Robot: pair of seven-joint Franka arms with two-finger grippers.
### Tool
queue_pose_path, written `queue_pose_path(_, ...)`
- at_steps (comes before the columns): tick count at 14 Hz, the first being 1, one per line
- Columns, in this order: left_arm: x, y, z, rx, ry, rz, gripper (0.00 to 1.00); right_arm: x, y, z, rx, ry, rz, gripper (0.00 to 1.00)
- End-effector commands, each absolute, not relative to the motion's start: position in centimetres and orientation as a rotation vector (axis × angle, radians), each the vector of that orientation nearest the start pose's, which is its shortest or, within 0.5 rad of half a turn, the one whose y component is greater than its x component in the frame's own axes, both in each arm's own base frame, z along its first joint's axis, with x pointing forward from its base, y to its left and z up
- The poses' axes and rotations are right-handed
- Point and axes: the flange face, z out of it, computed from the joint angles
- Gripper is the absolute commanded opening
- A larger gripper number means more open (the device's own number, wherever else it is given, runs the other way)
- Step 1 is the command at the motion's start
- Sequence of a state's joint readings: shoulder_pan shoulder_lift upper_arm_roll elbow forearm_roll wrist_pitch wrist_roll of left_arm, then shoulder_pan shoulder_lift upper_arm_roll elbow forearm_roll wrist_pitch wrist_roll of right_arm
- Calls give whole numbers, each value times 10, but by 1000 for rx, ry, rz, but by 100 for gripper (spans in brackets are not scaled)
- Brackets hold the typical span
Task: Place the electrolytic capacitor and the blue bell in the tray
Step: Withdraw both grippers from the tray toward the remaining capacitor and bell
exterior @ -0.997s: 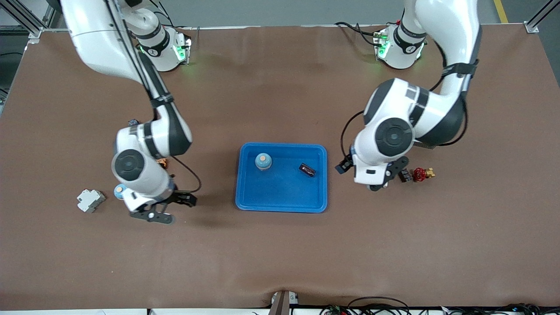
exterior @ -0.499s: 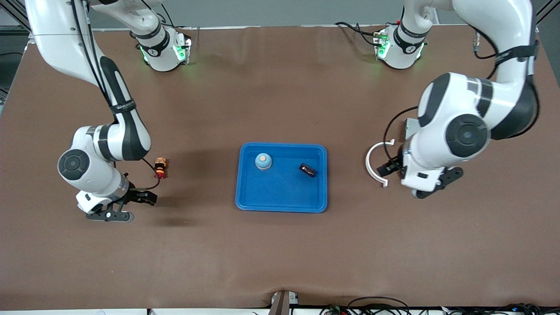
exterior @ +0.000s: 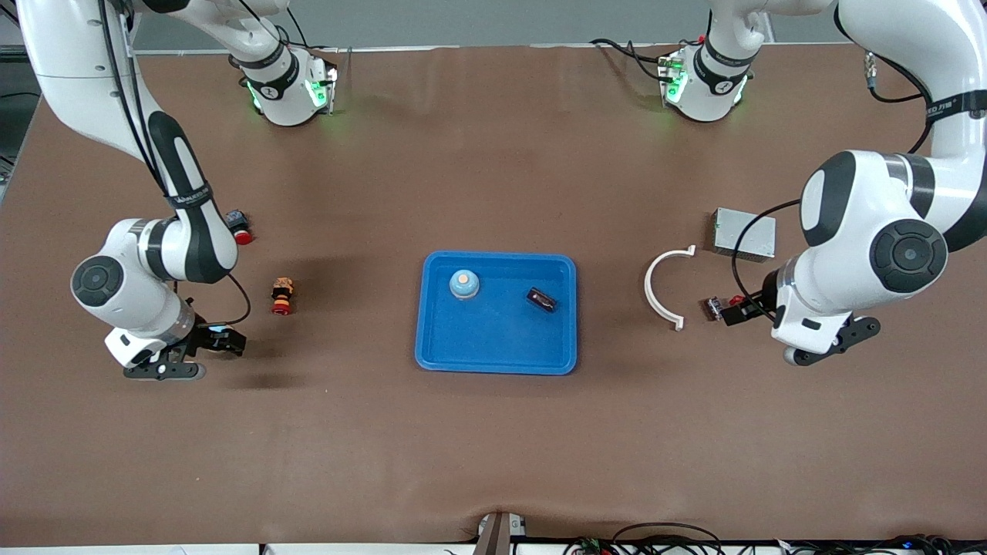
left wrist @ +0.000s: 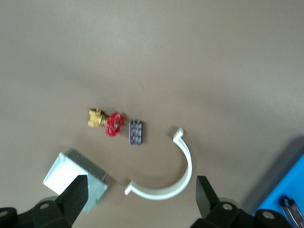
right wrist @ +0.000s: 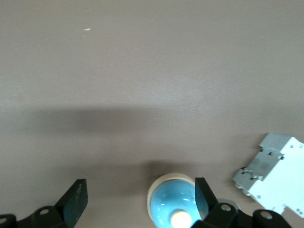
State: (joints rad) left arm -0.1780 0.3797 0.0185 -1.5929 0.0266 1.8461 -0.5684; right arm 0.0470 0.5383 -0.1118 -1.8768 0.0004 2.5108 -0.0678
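Both arms have swung outward from the tray [exterior: 432, 347] toward their own ends of the table over the last second, and they now hang clear of it.

I see the right gripper [right wrist: 137, 199] over the table near the right arm's end, fingers [right wrist: 76, 199] spread with nothing between them. Its wrist view shows a second blue bell [right wrist: 173, 209] right under it and a grey-white breaker [right wrist: 268, 173] beside that.

My left gripper [left wrist: 140, 199] hangs over the table near the left arm's end, fingers [left wrist: 78, 194] spread and empty. Its wrist view looks down on the white clip [left wrist: 168, 178], a small dark block [left wrist: 136, 132], a brass valve [left wrist: 105, 121] with a red handwheel, and the grey box [left wrist: 71, 175].

On the front view the tray sits in the middle of the table. The bell [exterior: 464, 284] stands upright inside it, near the corner toward the bases and the right arm's end. The capacitor [exterior: 541, 300] lies on its side in the tray too, close to the rim on the left arm's side. The two are well apart.

Outside the tray, a red button [exterior: 238, 223] and a small orange-and-red part [exterior: 282, 296] lie toward the right arm's end; the clip [exterior: 663, 287] and box [exterior: 743, 233] lie toward the left arm's end.
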Motion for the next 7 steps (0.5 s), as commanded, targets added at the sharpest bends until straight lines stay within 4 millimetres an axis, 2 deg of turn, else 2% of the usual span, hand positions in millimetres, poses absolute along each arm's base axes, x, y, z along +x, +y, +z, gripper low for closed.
queue_pose_path(1, 623, -86, 381, -3006, -563, 65, 100, 633, -53, 237, -3191, -49, -130, 100)
queue_pose_path(5, 629, -89, 307, -2996, -548, 33, 100, 619, -63, 220, -3175, 7, -81, 100)
queue_pose_path(7, 629, -94, 283, -2988, -532, 79, 100, 614, -64, 216, -3164, 27, -65, 100)
